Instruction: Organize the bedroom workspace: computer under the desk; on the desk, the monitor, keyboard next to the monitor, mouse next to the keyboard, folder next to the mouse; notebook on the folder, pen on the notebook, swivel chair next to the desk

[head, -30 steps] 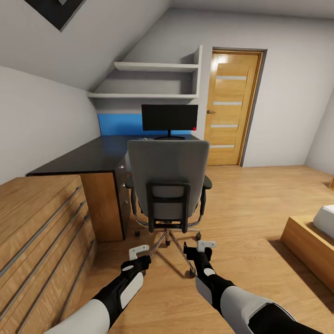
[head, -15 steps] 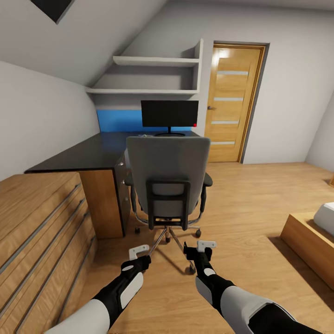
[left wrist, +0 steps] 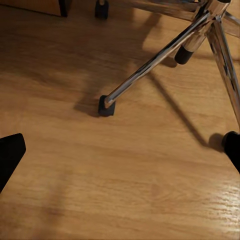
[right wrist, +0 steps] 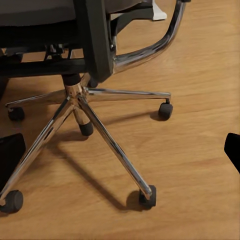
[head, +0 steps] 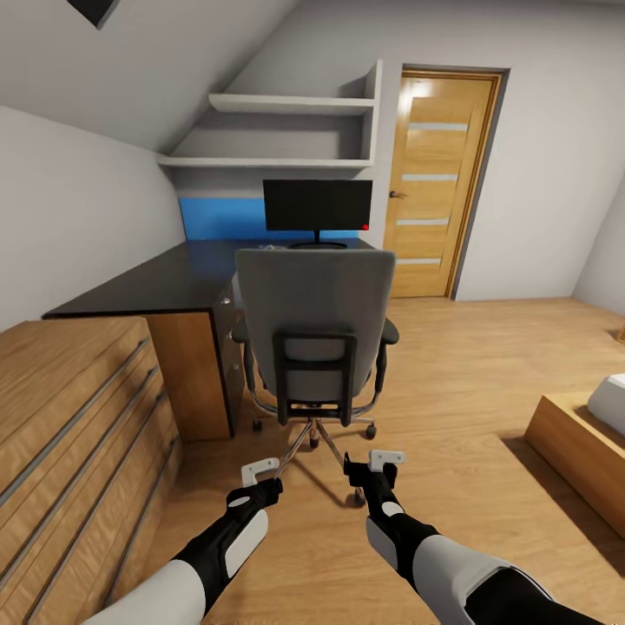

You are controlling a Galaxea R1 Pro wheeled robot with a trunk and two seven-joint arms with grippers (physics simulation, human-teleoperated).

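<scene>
Grey swivel chair [head: 314, 334] blocks the desk [head: 165, 282] and monitor [head: 318, 206]; both arms' fingers spread wide, empty.

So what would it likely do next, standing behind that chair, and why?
Probably roll round to the side of the swivel chair: its tall back faces the robot and hides the seat, while both tools, left and right, hang open and empty low near the chrome base.

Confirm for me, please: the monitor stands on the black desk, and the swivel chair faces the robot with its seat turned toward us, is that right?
Not quite. The monitor does stand on the black desk, but the swivel chair shows the robot its back, not its seat: the head view shows the grey backrest and its black bracket, with the seat turned toward the desk.
</scene>
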